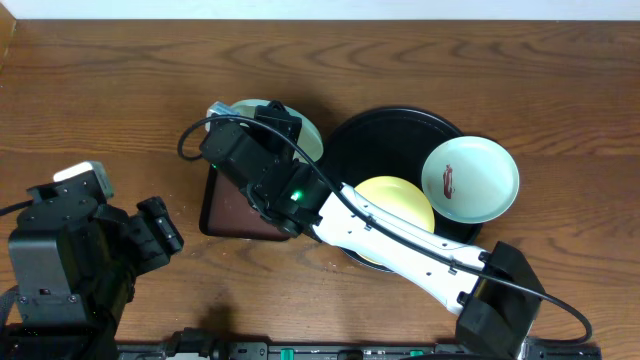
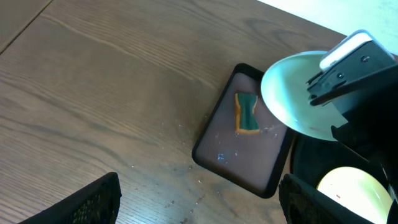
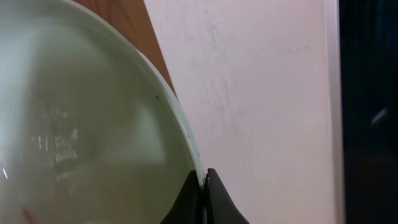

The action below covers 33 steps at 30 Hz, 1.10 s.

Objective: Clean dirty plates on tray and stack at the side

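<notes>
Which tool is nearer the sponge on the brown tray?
Right. The right tool, shut on a mint plate, hangs by the sponge; the left tool, open, is beside the brown tray.

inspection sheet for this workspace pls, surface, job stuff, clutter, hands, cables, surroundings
surface: wooden table, a few pale specks on it near the brown tray
job's things: black tray holds a yellow plate; a smeared mint plate lies over its right edge; a second mint plate is held tilted above the brown tray
clutter: green and yellow sponge lying on the brown tray
hands: right hand shut on the second mint plate's rim; left hand open and empty, near left
cables: black cable loops off the right arm
surroundings: pale strip past the table's far edge; otherwise nothing seen
</notes>
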Available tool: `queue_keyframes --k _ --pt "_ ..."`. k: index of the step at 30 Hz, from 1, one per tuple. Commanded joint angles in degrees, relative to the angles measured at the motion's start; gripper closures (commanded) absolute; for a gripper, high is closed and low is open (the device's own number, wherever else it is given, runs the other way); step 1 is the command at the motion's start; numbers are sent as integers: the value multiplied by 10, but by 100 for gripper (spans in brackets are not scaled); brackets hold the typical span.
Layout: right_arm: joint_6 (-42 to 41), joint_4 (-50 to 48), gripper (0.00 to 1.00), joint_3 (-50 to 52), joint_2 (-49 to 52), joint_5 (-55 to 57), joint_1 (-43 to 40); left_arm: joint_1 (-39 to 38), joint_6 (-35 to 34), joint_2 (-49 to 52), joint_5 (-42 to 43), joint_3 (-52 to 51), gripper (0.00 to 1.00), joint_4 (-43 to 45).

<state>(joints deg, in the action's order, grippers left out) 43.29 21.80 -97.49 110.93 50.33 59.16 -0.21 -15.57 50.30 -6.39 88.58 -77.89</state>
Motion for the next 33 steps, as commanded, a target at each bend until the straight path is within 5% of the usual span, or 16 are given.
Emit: queue_keyframes --k 1,13,28,33 --pt "75 -2 99 -10 -9 24 5 3 3 2 -8 3 18 -1" --pt "80 -42 99 -10 -9 24 14 3 3 2 -8 3 18 -1" --pt "-376 81 99 -10 -9 -19 -57 3 -25 3 -8 3 18 0" --pt "-428 93 99 -10 -9 -160 -100 3 -25 12 -8 2 18 -1"
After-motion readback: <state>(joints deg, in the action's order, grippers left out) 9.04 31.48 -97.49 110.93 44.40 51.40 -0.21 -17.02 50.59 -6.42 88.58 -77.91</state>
